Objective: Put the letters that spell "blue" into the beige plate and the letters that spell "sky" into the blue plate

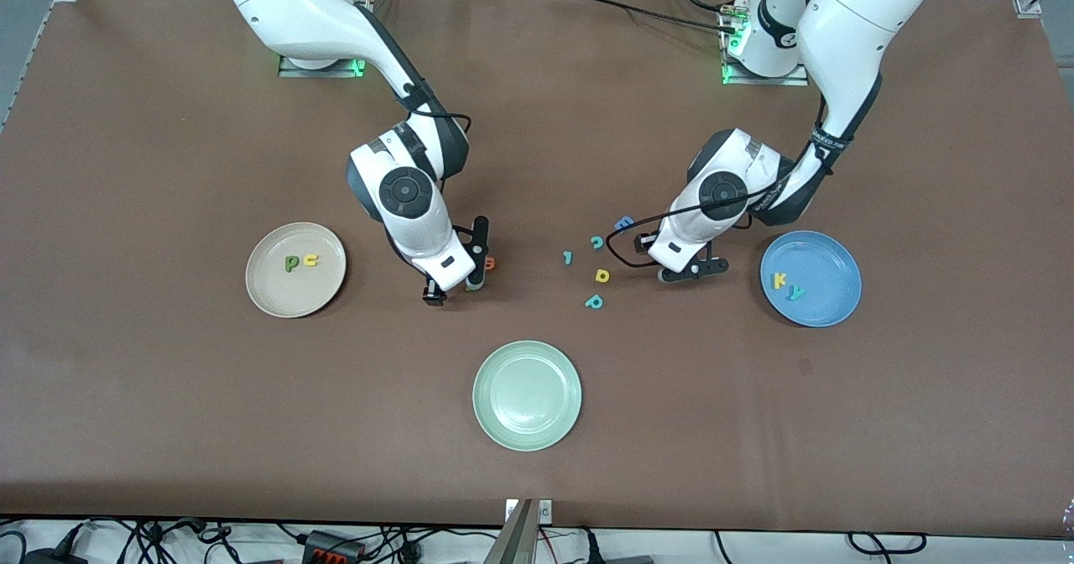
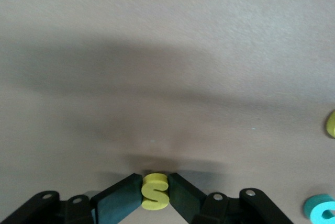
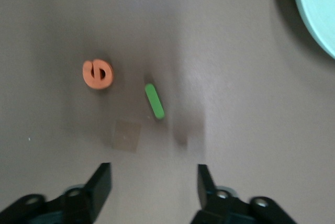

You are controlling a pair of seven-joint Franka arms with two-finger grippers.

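Observation:
My left gripper (image 2: pixel 155 192) is shut on the yellow s (image 2: pixel 155 190) and stays low over the table, between the loose letters and the blue plate (image 1: pixel 831 258). On that plate lie the yellow k (image 1: pixel 779 279) and the teal y (image 1: pixel 795 292). My right gripper (image 3: pixel 153 174) is open and holds nothing. It hangs over the table just short of the green bar (image 3: pixel 154 100) and the orange e (image 3: pixel 97 73), which also shows beside the fingers as the orange e (image 1: pixel 489 263). The beige plate (image 1: pixel 277 295) holds the green p shape (image 1: pixel 291 263) and the yellow u (image 1: pixel 311 259).
Loose letters lie between the arms: a teal bar (image 1: pixel 568 257), a teal c (image 1: pixel 596 242), a blue E (image 1: pixel 623 224), a yellow d (image 1: pixel 602 275) and a teal p (image 1: pixel 594 301). A pale green plate (image 1: pixel 527 394) sits nearer the camera.

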